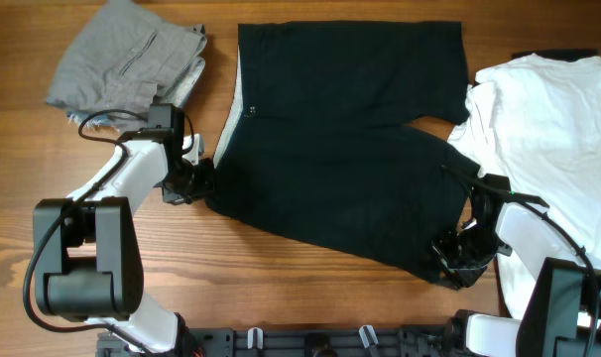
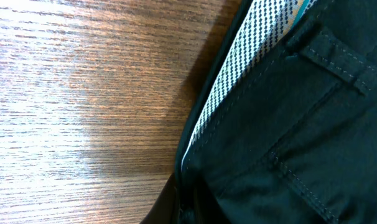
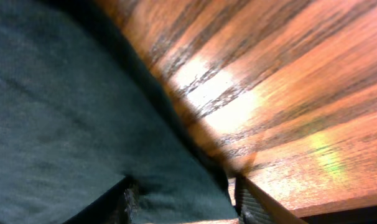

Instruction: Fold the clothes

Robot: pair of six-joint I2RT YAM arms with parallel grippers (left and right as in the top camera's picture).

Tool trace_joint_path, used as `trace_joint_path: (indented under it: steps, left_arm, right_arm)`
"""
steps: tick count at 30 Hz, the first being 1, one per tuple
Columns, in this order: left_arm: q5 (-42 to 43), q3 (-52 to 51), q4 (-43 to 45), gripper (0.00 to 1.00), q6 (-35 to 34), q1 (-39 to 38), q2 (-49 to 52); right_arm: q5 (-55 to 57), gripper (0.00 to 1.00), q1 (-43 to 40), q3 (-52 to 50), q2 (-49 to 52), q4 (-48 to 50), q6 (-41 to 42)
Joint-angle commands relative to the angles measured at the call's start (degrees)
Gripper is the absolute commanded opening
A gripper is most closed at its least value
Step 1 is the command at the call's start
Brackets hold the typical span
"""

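Black shorts (image 1: 340,149) lie spread flat on the wooden table, waistband to the left and legs to the right. My left gripper (image 1: 193,182) is at the near-left waistband corner. In the left wrist view its dark fingers (image 2: 183,211) are pinched on the waistband edge of the shorts (image 2: 300,124), beside the checked inner lining (image 2: 238,74). My right gripper (image 1: 457,254) is at the near-right leg hem. In the right wrist view its fingers (image 3: 183,200) stand apart with the shorts' fabric (image 3: 64,112) lying between them.
A folded grey garment (image 1: 132,59) lies at the far left. A crumpled white shirt (image 1: 553,129) lies at the right, touching the shorts' leg. Bare wood (image 1: 281,288) runs along the front edge.
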Motion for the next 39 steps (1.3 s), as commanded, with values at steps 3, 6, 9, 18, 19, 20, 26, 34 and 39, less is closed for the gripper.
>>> trace_joint_path:
  steps: [3, 6, 9, 18, 19, 20, 26, 34, 39]
  left_arm:
    - [-1.4, -1.3, -1.8, 0.04, -0.2, 0.1, 2.4]
    - [-1.4, 0.5, -5.7, 0.04, -1.5, 0.8, 0.7]
    - [-1.5, 1.4, -10.1, 0.04, -1.4, 3.0, -3.2]
    - [-1.5, 1.5, -18.4, 0.04, -1.4, 9.0, -20.2]
    - [-1.5, 1.7, -18.9, 0.04, -1.4, 9.0, -22.5]
    - [-1.4, 2.2, -20.1, 0.04, -1.4, 9.0, -24.8]
    - [-1.5, 6.0, -25.4, 0.04, -1.4, 9.0, -36.6]
    - [-1.7, 6.0, -27.6, 0.04, -1.2, 9.0, -41.3]
    - [-1.7, 6.0, -27.5, 0.04, -1.2, 9.0, -38.6]
  right_arm:
    - [0.2, 0.04, 0.2, -0.7, 0.7, 1.4, -3.4]
    - [0.2, 0.04, 0.2, 3.9, -0.1, -3.5, -6.7]
    - [0.0, 0.04, 0.2, 9.8, -2.2, -8.8, -9.0]
    - [1.8, 0.04, 0.2, 32.0, -13.0, -20.6, -8.4]
    - [2.4, 0.04, 0.2, 34.0, -13.6, -21.4, -8.3]
    - [3.1, 0.04, 0.2, 36.7, -14.4, -22.6, -8.3]
    - [6.6, 0.04, 0.2, 46.7, -17.0, -28.0, -8.3]
    - [4.7, 0.04, 0.2, 46.7, -17.2, -14.0, -10.9]
    - [4.7, 0.04, 0.2, 46.7, -15.0, -8.5, -10.3]
